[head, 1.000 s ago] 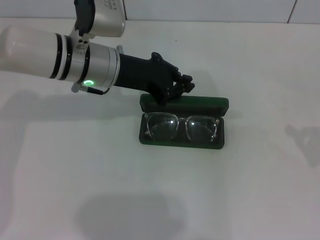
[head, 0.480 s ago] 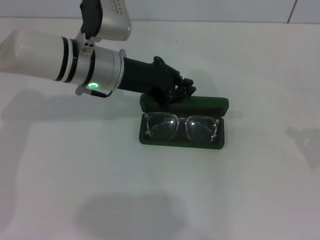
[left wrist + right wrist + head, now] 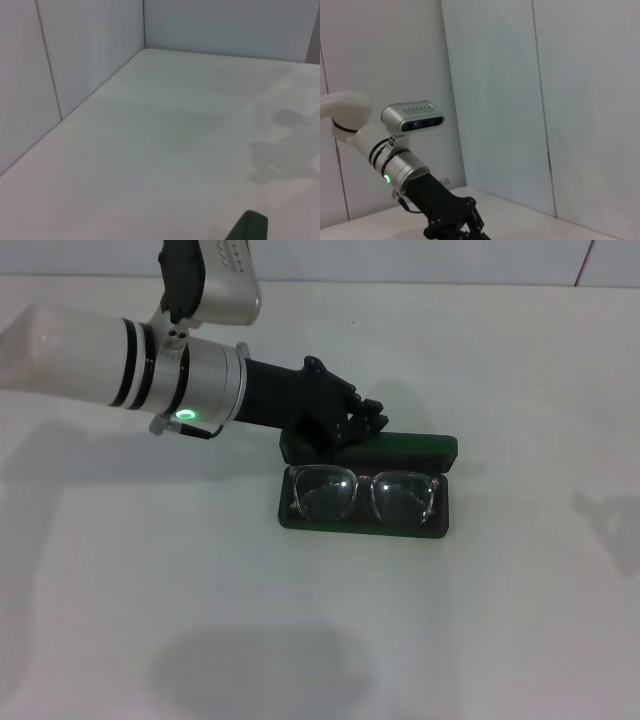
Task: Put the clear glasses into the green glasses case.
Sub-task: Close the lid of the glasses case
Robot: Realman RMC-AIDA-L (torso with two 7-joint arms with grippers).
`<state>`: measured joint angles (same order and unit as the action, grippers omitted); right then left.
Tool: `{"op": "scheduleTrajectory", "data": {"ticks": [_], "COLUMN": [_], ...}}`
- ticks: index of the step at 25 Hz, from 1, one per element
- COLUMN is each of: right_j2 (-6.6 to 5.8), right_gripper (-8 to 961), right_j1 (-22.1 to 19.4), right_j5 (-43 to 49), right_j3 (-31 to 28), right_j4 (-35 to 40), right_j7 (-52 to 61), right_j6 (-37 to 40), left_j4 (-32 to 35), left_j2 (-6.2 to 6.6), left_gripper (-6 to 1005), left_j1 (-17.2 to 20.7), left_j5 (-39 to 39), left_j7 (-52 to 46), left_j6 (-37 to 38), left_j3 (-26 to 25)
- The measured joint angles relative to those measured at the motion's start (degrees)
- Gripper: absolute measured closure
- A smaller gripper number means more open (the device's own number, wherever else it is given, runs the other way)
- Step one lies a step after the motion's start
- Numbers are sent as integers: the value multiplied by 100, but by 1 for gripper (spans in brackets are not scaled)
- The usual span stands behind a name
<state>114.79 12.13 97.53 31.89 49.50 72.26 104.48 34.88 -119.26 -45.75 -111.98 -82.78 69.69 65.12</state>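
Note:
The green glasses case [image 3: 415, 451] lies open in the middle of the table in the head view, its lid standing up along the far side. The clear glasses [image 3: 362, 496] rest folded inside the lower half, lenses facing up. My left gripper [image 3: 372, 422] is slightly open and sits at the far side of the lid's left end, touching or nearly touching it and hiding that corner. A green corner of the case [image 3: 250, 227] shows in the left wrist view. From the right wrist view the left gripper [image 3: 469, 226] appears at a distance. My right gripper is out of view.
The white table [image 3: 150, 580] stretches around the case on all sides. White walls [image 3: 85, 55] meet at a corner beyond the table. The left arm's silver forearm [image 3: 190, 385] reaches in from the left above the table.
The left arm has shifted slightly and its gripper has dipped a little lower against the lid's left end. The case and glasses stay where they were.

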Motion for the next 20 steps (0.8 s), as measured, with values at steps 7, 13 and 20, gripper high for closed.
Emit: {"op": "scheduleTrajectory", "data": {"ticks": [7, 13, 20], "right_j2": [-1, 6, 8], "right_gripper": [906, 903, 899], "right_j1": [-4, 0, 3], "right_j5": [-7, -16, -24], "right_j3": [-7, -8, -11], "right_j4": [-2, -2, -2], "right_j7": [-6, -40, -48], "right_j6": [8, 23, 51], "left_j4": [-112, -113, -156], "left_j2": [-6, -9, -16], "left_gripper": [867, 868, 869], "left_j1": [-11, 14, 32], "left_j5": [0, 6, 17], "left_j7": [74, 77, 78], "left_j6": [-31, -33, 22], "left_j3": [4, 8, 9]}}
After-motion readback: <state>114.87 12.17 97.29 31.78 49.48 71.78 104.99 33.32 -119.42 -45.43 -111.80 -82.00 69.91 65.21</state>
